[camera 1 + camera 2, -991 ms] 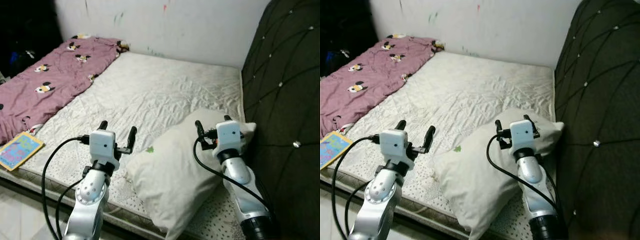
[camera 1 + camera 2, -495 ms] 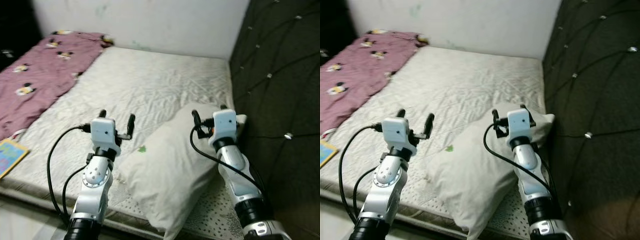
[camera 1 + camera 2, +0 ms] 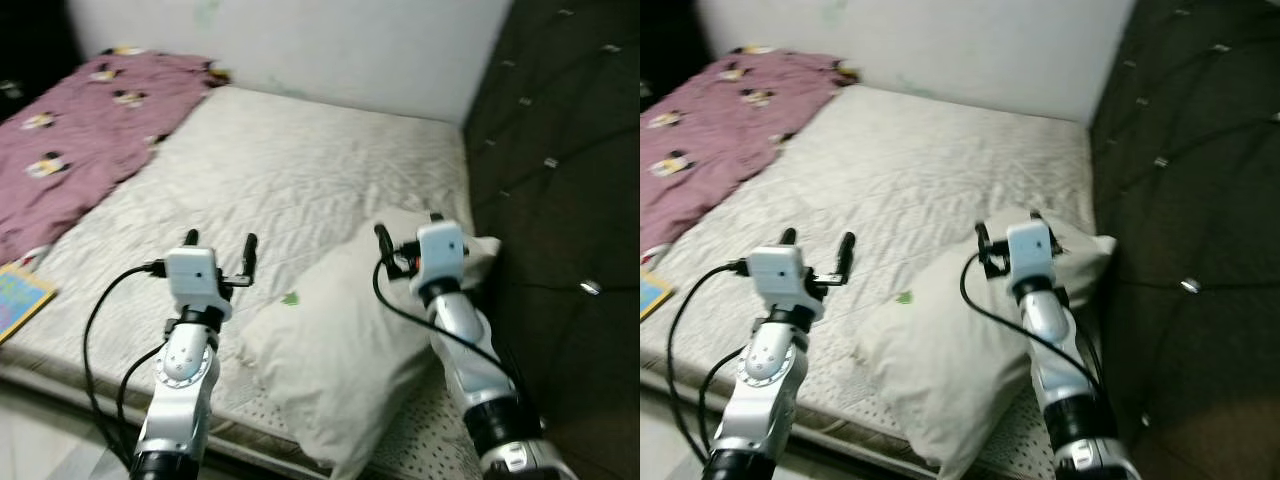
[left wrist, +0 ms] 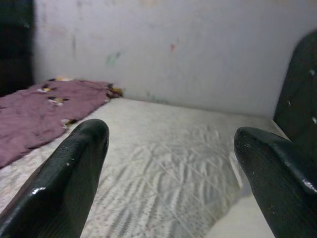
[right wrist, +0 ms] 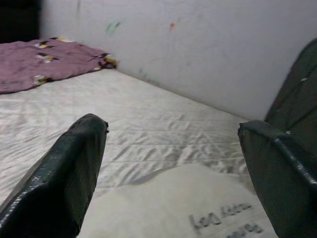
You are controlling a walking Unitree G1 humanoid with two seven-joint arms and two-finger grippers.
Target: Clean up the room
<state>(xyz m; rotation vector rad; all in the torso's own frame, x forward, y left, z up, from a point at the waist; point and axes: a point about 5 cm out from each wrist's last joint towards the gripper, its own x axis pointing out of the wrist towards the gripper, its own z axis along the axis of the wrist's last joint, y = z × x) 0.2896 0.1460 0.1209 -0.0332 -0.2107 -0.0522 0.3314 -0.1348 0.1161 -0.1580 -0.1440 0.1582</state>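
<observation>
Above the near mattress (image 3: pixel 300 180) edge, left gripper (image 3: pixel 220 250) is raised, fingers spread. Right gripper (image 3: pixel 408 238) hovers over the white pillow (image 3: pixel 340 340), jaws open, empty.

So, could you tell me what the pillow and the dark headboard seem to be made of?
Pillow: soft off-white woven fabric, matte, judging by its creases. Headboard: dark padded upholstery, quilted with shiny buttons; whether cloth or leatherette I cannot tell.

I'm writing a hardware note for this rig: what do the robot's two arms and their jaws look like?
Both arms are silver metal with rounded joints. Each ends in a white boxy wrist block carrying two long black fingers: the left gripper and the right gripper. A loose black cable loops from each wrist block down along the arm. The right arm has a black cuff lower down.
</observation>
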